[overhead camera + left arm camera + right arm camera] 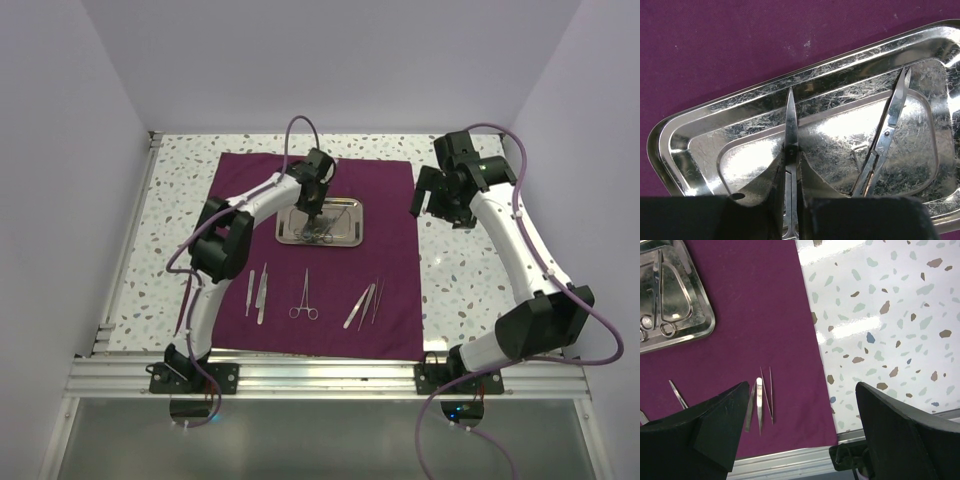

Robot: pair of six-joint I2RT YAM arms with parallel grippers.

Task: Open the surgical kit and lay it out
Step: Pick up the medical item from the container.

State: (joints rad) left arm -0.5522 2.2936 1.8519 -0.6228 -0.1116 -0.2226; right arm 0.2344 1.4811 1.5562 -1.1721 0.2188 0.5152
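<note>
Left gripper is down in the steel tray, and the left wrist view shows its fingers pinched almost together on a pair of scissors. The blades run straight out ahead from between the two pads, points toward the tray's far rim. I read that as a grip on, though the contact itself sits in shadow. Off to the right of those fingers, apart from them, the other scissors lie slanted on the tray floor. Over on the right gripper, the fingers are spread wide with nothing between them. Below them sit the edge of the maroon cloth and the speckled table, and a cluster of tweezers lies just inside the left-hand finger. So where does the job stand? The cloth is opened out flat and the tray sits on it. A row is laid along the near side: two slim tweezers, ring-handled forceps, then the angled tweezers. What remains, as far as I can see, is the scissors left in the tray, so I'd call this well past halfway.
</note>
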